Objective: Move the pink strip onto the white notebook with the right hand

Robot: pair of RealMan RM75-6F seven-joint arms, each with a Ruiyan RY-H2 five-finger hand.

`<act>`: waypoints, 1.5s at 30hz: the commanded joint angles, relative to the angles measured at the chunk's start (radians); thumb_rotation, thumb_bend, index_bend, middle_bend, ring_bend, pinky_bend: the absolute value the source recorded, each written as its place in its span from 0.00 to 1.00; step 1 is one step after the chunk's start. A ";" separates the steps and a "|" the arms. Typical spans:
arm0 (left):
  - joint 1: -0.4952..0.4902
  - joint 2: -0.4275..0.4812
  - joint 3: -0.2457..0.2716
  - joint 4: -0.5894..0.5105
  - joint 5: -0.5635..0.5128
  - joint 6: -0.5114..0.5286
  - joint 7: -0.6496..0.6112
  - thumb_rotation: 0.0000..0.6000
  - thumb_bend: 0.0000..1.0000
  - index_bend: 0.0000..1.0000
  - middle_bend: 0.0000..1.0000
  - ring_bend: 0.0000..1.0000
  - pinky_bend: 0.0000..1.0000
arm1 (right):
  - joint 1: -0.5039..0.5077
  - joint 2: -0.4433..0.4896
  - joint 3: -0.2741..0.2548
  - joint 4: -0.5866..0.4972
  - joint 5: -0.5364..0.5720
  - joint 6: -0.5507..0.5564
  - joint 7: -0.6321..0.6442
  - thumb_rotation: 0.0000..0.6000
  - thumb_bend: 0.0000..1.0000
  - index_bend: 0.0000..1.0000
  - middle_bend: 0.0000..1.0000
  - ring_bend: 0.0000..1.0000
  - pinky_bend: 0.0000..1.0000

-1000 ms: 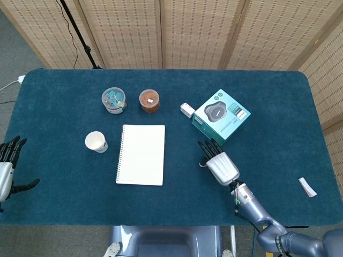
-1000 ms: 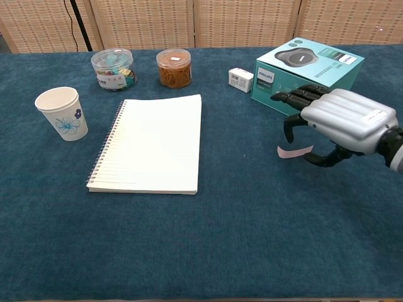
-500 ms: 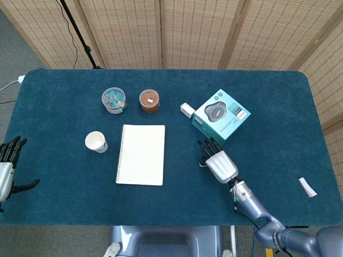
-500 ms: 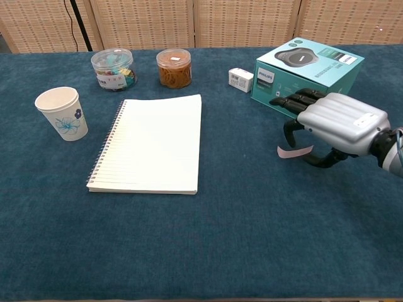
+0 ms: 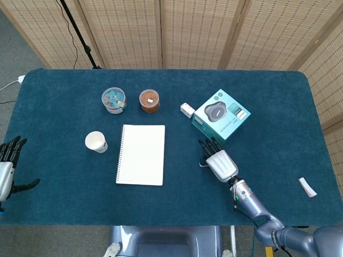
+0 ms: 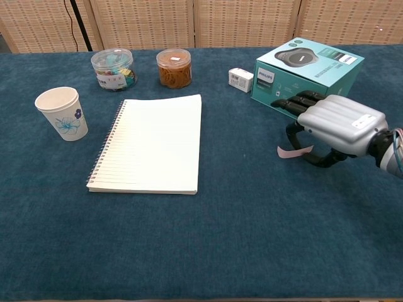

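The right hand hovers palm-down over the pink strip, index finger and thumb curled to pinch it, other fingers extended. The strip lies on the counter, well right of the white notebook.

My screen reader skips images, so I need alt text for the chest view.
The right robot hand hovers over a pink strip on a blue table, beside a teal box. A white notebook lies left.
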 commanded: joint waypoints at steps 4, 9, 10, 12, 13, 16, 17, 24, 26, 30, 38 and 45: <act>0.000 -0.001 0.001 0.000 0.001 0.000 0.002 1.00 0.00 0.00 0.00 0.00 0.00 | 0.002 0.000 -0.001 0.002 0.002 0.004 0.000 1.00 0.49 0.54 0.00 0.00 0.00; 0.000 -0.001 0.001 -0.001 0.002 0.001 0.000 1.00 0.00 0.00 0.00 0.00 0.00 | 0.002 0.003 -0.003 -0.008 -0.005 0.015 -0.001 1.00 0.49 0.54 0.00 0.00 0.00; 0.001 0.000 0.002 -0.002 0.002 0.002 -0.001 1.00 0.00 0.00 0.00 0.00 0.00 | 0.003 0.005 -0.004 -0.012 -0.007 0.019 -0.001 1.00 0.49 0.54 0.00 0.00 0.00; 0.001 0.001 0.002 -0.002 0.004 0.003 -0.003 1.00 0.00 0.00 0.00 0.00 0.00 | 0.005 0.007 -0.004 -0.019 -0.010 0.022 -0.002 1.00 0.49 0.55 0.00 0.00 0.00; 0.002 0.001 0.002 -0.002 0.005 0.003 -0.005 1.00 0.00 0.00 0.00 0.00 0.00 | 0.007 0.008 -0.003 -0.024 -0.012 0.024 -0.004 1.00 0.49 0.55 0.00 0.00 0.00; 0.003 0.003 0.003 -0.002 0.007 0.005 -0.009 1.00 0.00 0.00 0.00 0.00 0.00 | 0.009 0.009 -0.002 -0.033 -0.010 0.023 -0.007 1.00 0.49 0.55 0.00 0.00 0.00; 0.004 0.004 0.003 -0.001 0.008 0.006 -0.012 1.00 0.00 0.00 0.00 0.00 0.00 | 0.009 0.009 -0.002 -0.036 -0.009 0.022 -0.009 1.00 0.49 0.55 0.00 0.00 0.00; 0.005 0.007 0.005 0.001 0.012 0.007 -0.022 1.00 0.00 0.00 0.00 0.00 0.00 | 0.008 0.005 -0.006 -0.031 0.000 0.016 -0.019 1.00 0.50 0.55 0.00 0.00 0.00; 0.004 0.007 0.004 0.002 0.012 0.006 -0.021 1.00 0.00 0.00 0.00 0.00 0.00 | 0.008 0.003 -0.006 -0.026 0.002 0.016 -0.017 1.00 0.50 0.55 0.00 0.00 0.00; 0.003 0.006 0.004 0.001 0.009 0.003 -0.018 1.00 0.00 0.00 0.00 0.00 0.00 | 0.010 0.003 0.000 -0.028 -0.001 0.029 -0.006 1.00 0.50 0.56 0.00 0.00 0.00; 0.003 0.006 0.005 -0.001 0.008 0.003 -0.017 1.00 0.00 0.00 0.00 0.00 0.00 | 0.025 0.015 0.024 -0.066 -0.002 0.045 -0.002 1.00 0.50 0.56 0.00 0.00 0.00; 0.007 0.012 0.007 -0.002 0.016 0.009 -0.033 1.00 0.00 0.00 0.00 0.00 0.00 | 0.053 0.006 0.046 -0.106 0.007 0.029 -0.029 1.00 0.51 0.56 0.00 0.00 0.00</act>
